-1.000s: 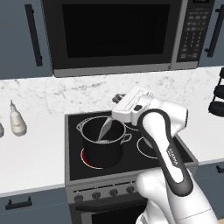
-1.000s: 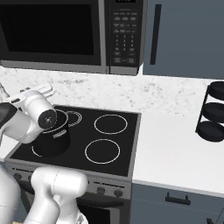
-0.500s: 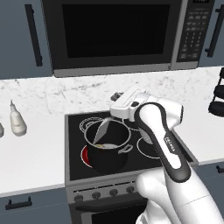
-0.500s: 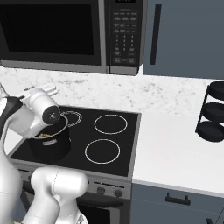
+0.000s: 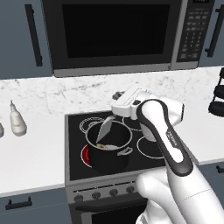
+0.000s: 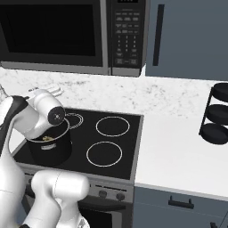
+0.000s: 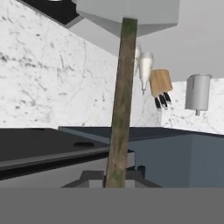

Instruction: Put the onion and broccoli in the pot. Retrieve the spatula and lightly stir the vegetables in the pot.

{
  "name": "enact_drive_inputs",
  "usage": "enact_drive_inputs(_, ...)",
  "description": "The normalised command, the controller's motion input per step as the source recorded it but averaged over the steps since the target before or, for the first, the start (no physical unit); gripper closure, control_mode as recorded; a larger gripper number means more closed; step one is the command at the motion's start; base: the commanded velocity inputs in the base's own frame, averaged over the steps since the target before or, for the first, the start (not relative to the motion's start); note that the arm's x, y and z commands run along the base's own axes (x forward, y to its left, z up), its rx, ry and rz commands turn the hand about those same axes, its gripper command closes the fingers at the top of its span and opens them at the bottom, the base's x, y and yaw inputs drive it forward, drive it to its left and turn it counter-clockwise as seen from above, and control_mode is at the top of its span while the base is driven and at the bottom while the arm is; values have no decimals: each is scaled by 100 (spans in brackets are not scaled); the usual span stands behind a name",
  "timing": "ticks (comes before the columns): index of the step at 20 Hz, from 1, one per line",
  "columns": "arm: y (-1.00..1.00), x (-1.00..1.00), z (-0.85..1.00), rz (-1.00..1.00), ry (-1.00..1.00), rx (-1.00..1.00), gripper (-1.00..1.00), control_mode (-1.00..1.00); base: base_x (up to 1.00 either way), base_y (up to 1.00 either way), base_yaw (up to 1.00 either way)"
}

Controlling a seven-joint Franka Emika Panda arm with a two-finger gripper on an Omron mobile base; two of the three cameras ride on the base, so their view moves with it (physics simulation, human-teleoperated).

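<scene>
The hand [image 7: 116,178] grips the spatula [image 7: 120,105], its handle rising toward marble wall [image 7: 48,83].

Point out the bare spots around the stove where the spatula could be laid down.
Free: the white counter between the black cooktop and the dark tiered rack. Crowded: the front-left burner, taken by the black stockpot with the grey-bladed spatula in it.

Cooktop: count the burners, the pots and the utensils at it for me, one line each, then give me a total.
Burner rings: 4, one of them under the pot
Pot: 1
Spatula: 1, its blade dipping into the pot
Total: 6
</scene>
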Motion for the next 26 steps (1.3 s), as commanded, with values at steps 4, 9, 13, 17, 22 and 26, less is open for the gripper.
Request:
enact_drive_inputs(4,-20,0,5,0,0,0,100,-100,0,0,0)
enact_drive_inputs(9,-6,2,-1,0,0,0,100,-100,0,0,0)
enact_drive_inputs(13,0,17,-17,0,1,0,100,-100,0,0,0)
enact_drive_inputs(17,0,12,-36,0,0,0,100,-100,0,0,0)
enact_drive_inputs(22,16,-1,-57,0,0,3,100,-100,0,0,0)
enact_drive_inputs(26,21,5,-52,0,1,3,100,-100,0,0,0)
